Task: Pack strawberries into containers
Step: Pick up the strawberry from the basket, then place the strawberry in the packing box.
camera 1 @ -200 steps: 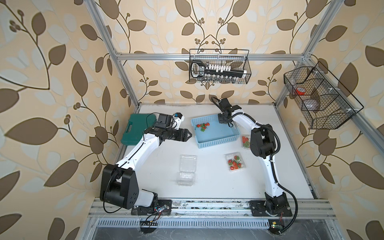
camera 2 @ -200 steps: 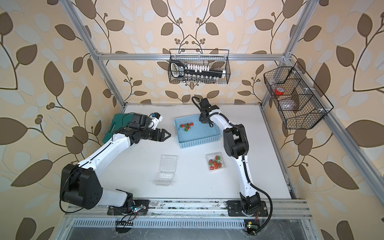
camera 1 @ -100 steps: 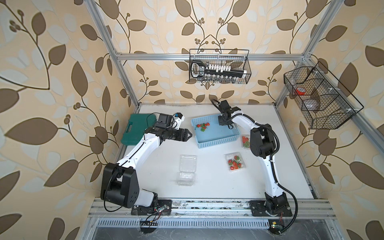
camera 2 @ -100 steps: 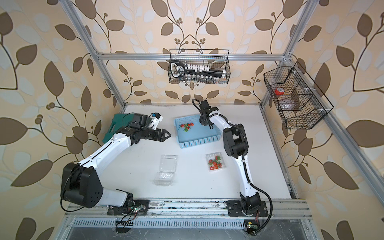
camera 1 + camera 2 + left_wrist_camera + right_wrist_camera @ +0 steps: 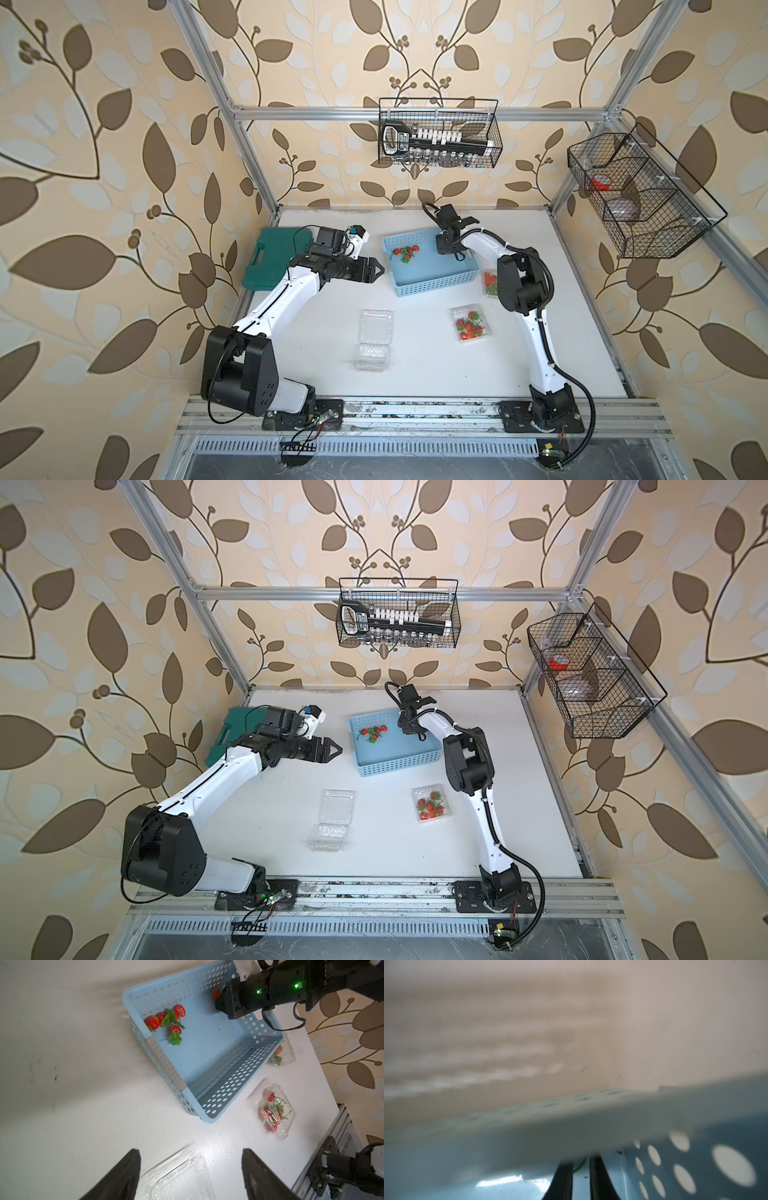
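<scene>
Several red strawberries [image 5: 405, 253] [image 5: 374, 733] [image 5: 166, 1020] lie at the far left of the light blue basket [image 5: 432, 282] [image 5: 399, 766] [image 5: 166, 1064]. My right gripper [image 5: 446, 249] [image 5: 409, 729] [image 5: 217, 1004] [image 5: 581, 1159] reaches into the basket's far right corner. Its fingers stand almost together on a thin green stem, with one strawberry [image 5: 216, 993] at the tip. An empty clear container [image 5: 374, 336] [image 5: 334, 818] [image 5: 180, 1180] lies open near the table's middle. My left gripper [image 5: 380, 270] [image 5: 338, 750] [image 5: 190, 1151] hovers open left of the basket, holding nothing.
A closed container with strawberries [image 5: 471, 324] [image 5: 432, 804] [image 5: 274, 1113] lies in front of the basket. Another container [image 5: 490, 282] [image 5: 279, 1057] sits at its right, partly behind my right arm. A dark green case [image 5: 270, 257] lies at the far left. Wire baskets [image 5: 438, 139] hang on the walls.
The right gripper's fingers have closed in inside the basket's far corner. The left arm has stayed where it was.
</scene>
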